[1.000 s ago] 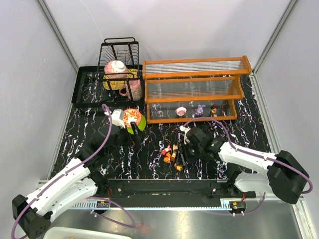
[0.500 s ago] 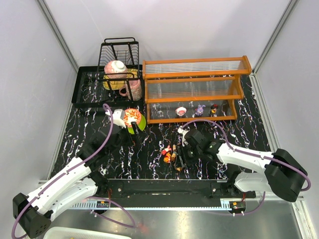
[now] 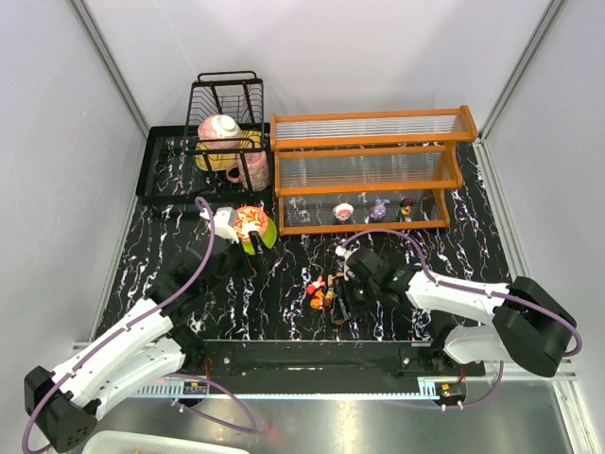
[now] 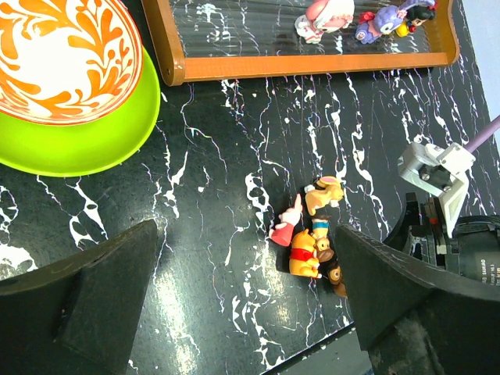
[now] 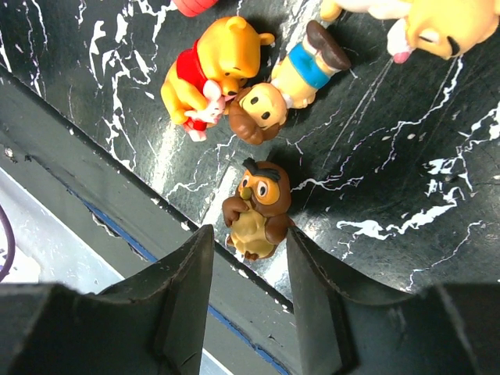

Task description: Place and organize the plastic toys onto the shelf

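The orange-framed shelf [image 3: 369, 170] stands at the back right, with three toys on its lowest tier [image 3: 376, 208]; they also show in the left wrist view [image 4: 328, 16]. A cluster of loose toys [image 3: 324, 288] lies on the black marbled table. My right gripper [image 5: 248, 254] is open, its fingers either side of a brown owl toy [image 5: 262, 207] near the table's front edge. A yellow bear in red [image 5: 207, 70] and a blue-shirted figure [image 5: 285, 82] lie just beyond it. My left gripper [image 4: 246, 305] is open wide and empty, above the table left of the cluster [image 4: 312, 242].
A red patterned bowl [image 3: 250, 222] sits on a green plate [image 4: 94, 144] by my left gripper. A black wire dish rack [image 3: 225, 128] with crockery stands at the back left. The table's front rail [image 5: 117, 211] runs right beside the owl.
My right gripper has moved only slightly at the toy cluster, now straddling the owl. The left arm has hardly moved.
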Robot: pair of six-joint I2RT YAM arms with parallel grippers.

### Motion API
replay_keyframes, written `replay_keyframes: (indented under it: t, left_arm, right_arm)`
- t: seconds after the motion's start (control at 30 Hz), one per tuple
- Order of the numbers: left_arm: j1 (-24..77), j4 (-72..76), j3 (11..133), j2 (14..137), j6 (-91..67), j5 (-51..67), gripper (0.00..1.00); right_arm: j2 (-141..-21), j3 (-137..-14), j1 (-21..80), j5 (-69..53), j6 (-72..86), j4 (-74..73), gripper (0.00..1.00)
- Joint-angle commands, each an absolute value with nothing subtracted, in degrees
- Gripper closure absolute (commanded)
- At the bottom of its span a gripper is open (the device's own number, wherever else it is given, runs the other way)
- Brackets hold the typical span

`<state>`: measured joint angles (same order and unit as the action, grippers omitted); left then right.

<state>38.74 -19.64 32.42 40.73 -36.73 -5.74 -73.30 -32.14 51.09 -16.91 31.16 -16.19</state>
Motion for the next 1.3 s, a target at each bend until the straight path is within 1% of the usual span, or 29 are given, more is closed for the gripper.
replay_keyframes:
  t: [0.0, 0.3, 0.77, 0.87, 0.93, 1.0, 1.03, 1.13, 1.27]
  left_arm:
    - [39.02, -16.96, 32.52, 40.87, -37.09, -5.01, 0.01]
    - [39.02, -16.52, 32.87, 41.57, -37.00, -4.66, 0.01]
    - [39.02, -15.82, 32.78, 42.10, -36.91, -4.22, 0.01]
    - [39.02, -15.82, 32.70, 42.27, -36.83, -4.31, 0.01]
    - [39.02, -15.65, 32.61, 42.36, -36.91, -4.31, 0.01]
    - [39.02, -15.73, 32.52, 42.28, -36.91, -4.31, 0.01]
    - [39.02, -15.65, 32.43, 42.19, -36.83, -4.31, 0.01]
    - [39.02, -15.73, 32.34, 42.10, -36.83, -4.39, 0.01]
    - [39.02, -15.91, 32.26, 41.84, -36.91, -4.75, 0.01]
  right_arm:
    - [-74.00, -32.70, 51.86, -15.21, 31.73, -15.73, 0.52]
    - [-74.62, -32.96, 51.85, -12.31, 33.22, -16.35, 0.52]
    - [-75.94, -33.22, 51.86, -12.66, 33.40, -16.61, 0.53]
    - [-75.94, -33.22, 51.86, -12.66, 33.40, -16.70, 0.57]
    - [-75.94, -33.14, 51.86, -12.57, 33.40, -16.70, 0.64]
    - [-75.85, -33.14, 51.86, -12.57, 33.49, -16.79, 0.68]
    - [-75.76, -33.31, 51.86, -12.48, 33.49, -16.87, 0.72]
    - [-74.62, -34.18, 52.03, -12.13, 32.96, -17.49, 0.76]
    - [-73.56, -37.87, 53.00, -6.97, 31.12, -21.34, 0.79]
